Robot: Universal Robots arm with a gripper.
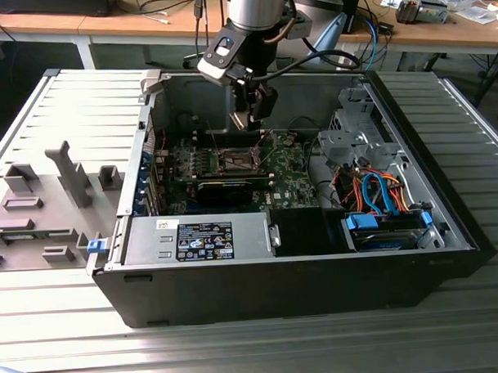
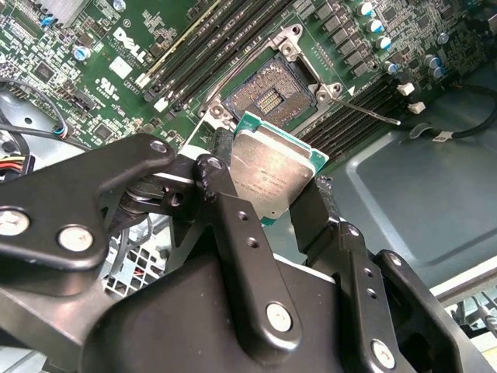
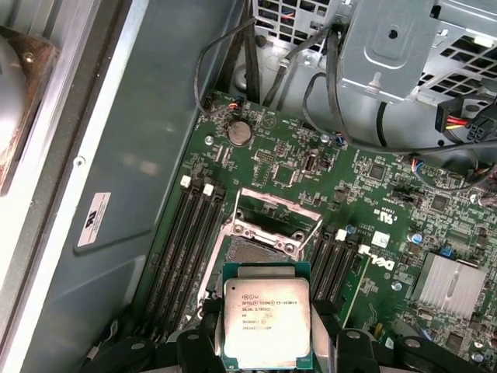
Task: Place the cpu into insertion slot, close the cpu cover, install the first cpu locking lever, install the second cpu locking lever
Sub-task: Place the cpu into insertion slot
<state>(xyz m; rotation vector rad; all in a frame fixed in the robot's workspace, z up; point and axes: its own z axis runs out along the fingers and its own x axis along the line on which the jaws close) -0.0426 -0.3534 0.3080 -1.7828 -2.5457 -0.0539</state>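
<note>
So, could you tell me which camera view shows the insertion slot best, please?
The second wrist view: the insertion slot lies open and almost whole there, its dark centre and metal rim clear beyond the cpu. In the first wrist view the cpu overlaps part of it. In the exterior view it sits small under the arm.

The cpu (image 3: 266, 325) sits gripped between the two fingers (image 2: 233, 210) of the gripper (image 2: 272, 175), clear above the circuit board (image 3: 349, 194) inside the open computer case (image 1: 318, 290). Just beyond the fingers and lower down lies the insertion slot (image 3: 260, 250), uncovered. The cpu cover (image 3: 279, 203) stands raised on the slot's far side from the fingers. Memory slots (image 3: 186, 249) flank the slot on both sides.
</note>
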